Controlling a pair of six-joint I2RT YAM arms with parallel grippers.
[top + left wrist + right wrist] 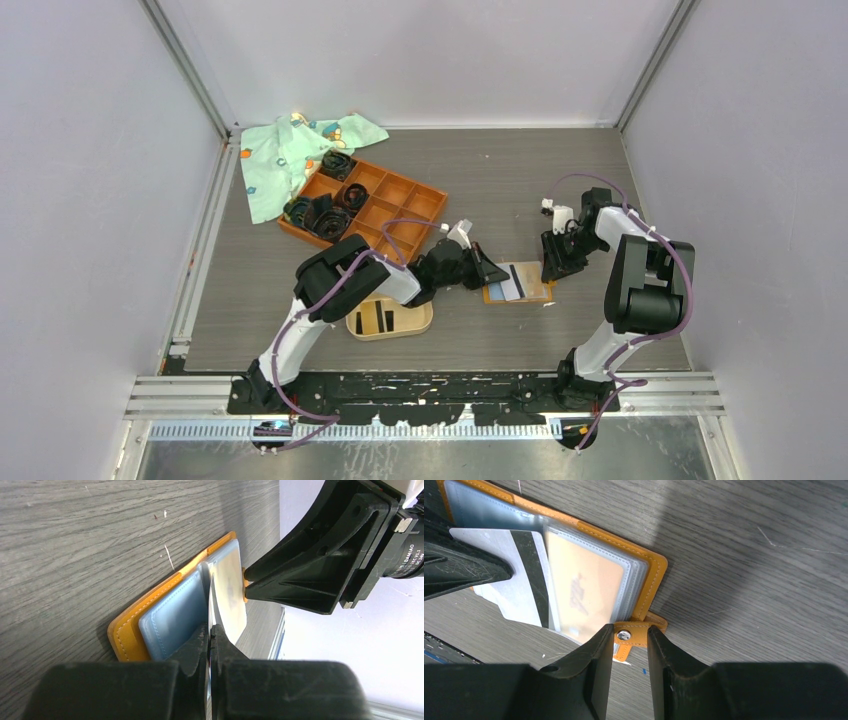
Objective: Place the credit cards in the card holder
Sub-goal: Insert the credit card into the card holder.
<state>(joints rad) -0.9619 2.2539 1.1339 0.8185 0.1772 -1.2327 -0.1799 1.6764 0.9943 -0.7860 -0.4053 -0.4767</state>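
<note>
**Toward the near edge, right of centre: card gripped, tray lies to the left**

Near the front edge of the counter (pixel 500 190), a little right of its middle, an orange wallet (pixel 538 290) is laid open with both arms at it. The left gripper (pixel 211 628) is closed tight on a pale card (pixel 509 575) with a black stripe. From the left wrist the card is seen edge-on between the fingers, with no gap showing. The card is partly out of a clear sleeve (pixel 589 580), its free end turned toward the left edge of the counter. The right gripper (pixel 630 631) is narrowed onto the wallet's snap tab (pixel 639 630), one finger against each side, so the wallet appears to be pinned from its right-hand side.

A tan tray (pixel 414 322) is set closer to the near edge, left of the wallet and apart from it, just beside the left forearm. Its long axis is run roughly along the near edge. Two dark flat pieces are seen inside it and are judged to be cards, though they are too small to be sure of.

The coming move is judged to turn on one line: card and wallet, which is the card holder, are strung roughly along the near edge, with the card on the left arm's side. The card would have to be pushed rightward into the sleeve. Both arms are plainly at the holder. The wallet could be pushed along if the tab slips.
</note>
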